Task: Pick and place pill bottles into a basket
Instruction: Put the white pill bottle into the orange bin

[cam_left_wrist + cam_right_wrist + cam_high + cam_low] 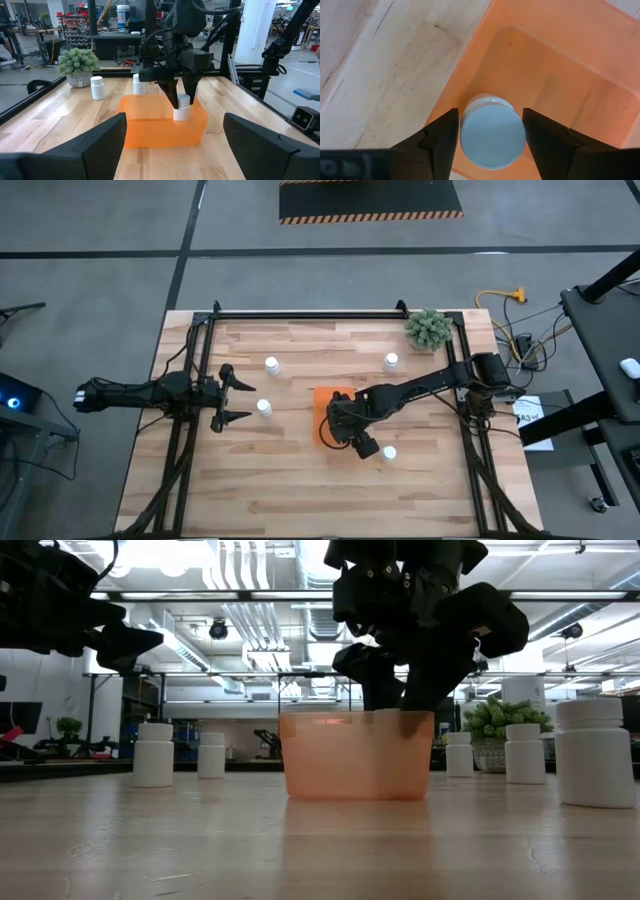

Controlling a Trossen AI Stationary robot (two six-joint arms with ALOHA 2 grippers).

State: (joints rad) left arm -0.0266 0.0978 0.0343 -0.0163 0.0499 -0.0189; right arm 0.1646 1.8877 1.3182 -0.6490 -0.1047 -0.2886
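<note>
- High view: the right gripper [345, 430] reaches over the orange basket [322, 397] at the middle of the wooden table [300, 500], its arm covering most of the tray
- The right wrist view shows its two dark fingers [442, 135] pressed against the sides of a white pill bottle [492, 131], cap toward the camera, held inside the basket [560, 55] close to one wall
- The left wrist view shows the same bottle [182, 107] upright between the right gripper's [179, 100] fingers, up at the height of the basket's rim
- The left gripper [232, 393] waits well to the left of the basket, fingers spread wide with nothing between them
- Five more bottles stand on the table around the basket: two to its left [272, 364] [264, 407], between it and the left gripper; one beyond it to the right [391, 361], near the green plant [428, 328]; one on its near right [389, 452], just beside the right gripper; one to its right, hidden under the right arm in the high view
- In the low view the basket [355, 760] sits centre, bottles standing on both sides of it
</note>
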